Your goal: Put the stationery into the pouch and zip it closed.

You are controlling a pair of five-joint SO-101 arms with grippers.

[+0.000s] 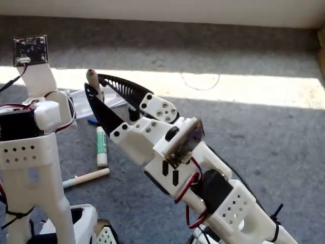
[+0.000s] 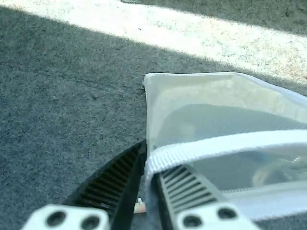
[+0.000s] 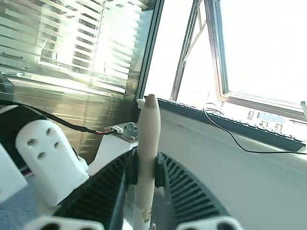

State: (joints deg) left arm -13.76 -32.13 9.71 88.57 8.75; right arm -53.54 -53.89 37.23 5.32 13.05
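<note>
My right gripper [image 1: 94,84] is raised above the table, shut on a cream pen [image 1: 92,77] that points upward between its black fingers [image 3: 96,199]; the same pen [image 3: 146,143] stands upright in the right wrist view. My left gripper [image 2: 148,184] is shut on the white zipper band of the translucent mesh pouch [image 2: 216,115], which it holds up above the grey carpet. From above, the pouch [image 1: 81,97] shows partly behind the left arm. On the table lie a green-and-white glue stick [image 1: 101,146], another cream pen [image 1: 87,177] and a blue pen [image 1: 92,121].
The left arm's white body [image 1: 35,147] stands at the near left and hides part of the pouch. A sunlit strip [image 1: 244,89] crosses the grey carpet, with open carpet to the right. A thin wire loop [image 1: 200,81] lies on that strip.
</note>
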